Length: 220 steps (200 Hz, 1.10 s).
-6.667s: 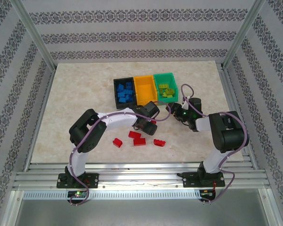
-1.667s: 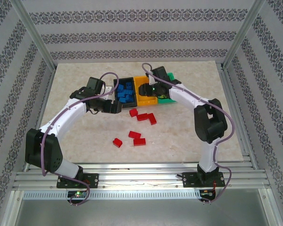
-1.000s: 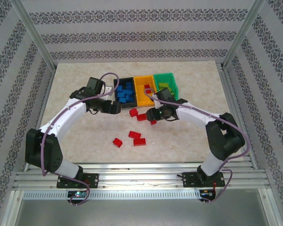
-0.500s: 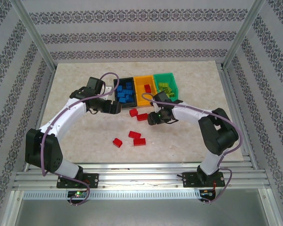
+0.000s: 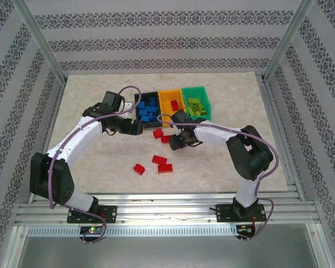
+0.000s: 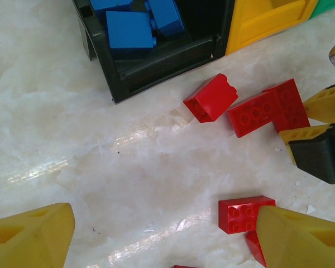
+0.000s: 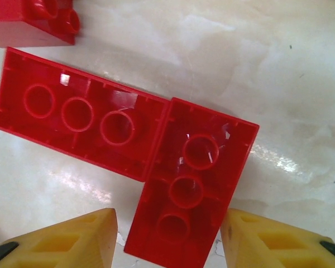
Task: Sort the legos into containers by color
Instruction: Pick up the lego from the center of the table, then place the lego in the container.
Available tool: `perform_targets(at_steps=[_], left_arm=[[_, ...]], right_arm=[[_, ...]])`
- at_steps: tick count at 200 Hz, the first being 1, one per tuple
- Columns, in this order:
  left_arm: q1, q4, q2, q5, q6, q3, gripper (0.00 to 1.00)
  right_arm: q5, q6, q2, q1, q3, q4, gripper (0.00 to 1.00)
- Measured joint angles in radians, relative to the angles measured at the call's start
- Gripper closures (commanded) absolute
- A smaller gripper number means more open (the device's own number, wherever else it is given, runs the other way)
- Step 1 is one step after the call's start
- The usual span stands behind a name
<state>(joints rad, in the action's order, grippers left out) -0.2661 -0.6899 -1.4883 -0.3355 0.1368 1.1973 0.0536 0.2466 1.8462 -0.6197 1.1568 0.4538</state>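
Two red legos lie hollow side up in an L [image 7: 78, 120]. My right gripper [image 7: 167, 226] is low over the table and open, its yellow fingers on either side of the nearer brick [image 7: 192, 178], with a gap at the left finger. From above, this gripper [image 5: 176, 142] sits by the red pair [image 5: 166, 138]. My left gripper [image 5: 137, 127] hangs open in front of the black bin [image 5: 136, 111], which holds blue bricks [image 6: 128, 28]. One red brick [image 5: 175, 104] lies in the orange bin [image 5: 166, 111]. Lime bricks fill the green bin [image 5: 204, 100].
More red bricks lie loose: one [image 5: 158, 133] near the black bin, two [image 5: 162, 163] side by side at mid-table, one [image 5: 138, 168] further left. In the left wrist view a red brick [image 6: 243, 213] lies beside my right fingertip. Aluminium frame posts ring the marble table.
My right arm has swung from in front of the green bin down and left to the table and now straddles a red brick. A red brick now lies in the orange bin. The left arm rose and moved left.
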Motion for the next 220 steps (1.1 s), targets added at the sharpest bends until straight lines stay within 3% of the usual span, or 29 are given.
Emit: perform_targets(at_steps=[28, 67, 166, 220], left_arm=[[0.000, 0.000, 0.000, 0.000, -0.001, 0.000, 0.15], [0.000, -0.003, 0.000, 0.000, -0.003, 0.000, 0.15], [0.000, -0.003, 0.000, 0.000, -0.003, 0.000, 0.15], [0.000, -0.003, 0.002, 0.000, -0.003, 0.000, 0.15]], right_arm=[[-0.016, 0.000, 0.007, 0.000, 0.002, 0.010, 0.51], [-0.039, -0.010, 0.018, 0.000, 0.007, 0.018, 0.68], [-0.028, 0.003, -0.097, 0.026, 0.009, -0.022, 0.69], [0.010, 0.019, -0.047, 0.092, 0.188, -0.050, 0.68]])
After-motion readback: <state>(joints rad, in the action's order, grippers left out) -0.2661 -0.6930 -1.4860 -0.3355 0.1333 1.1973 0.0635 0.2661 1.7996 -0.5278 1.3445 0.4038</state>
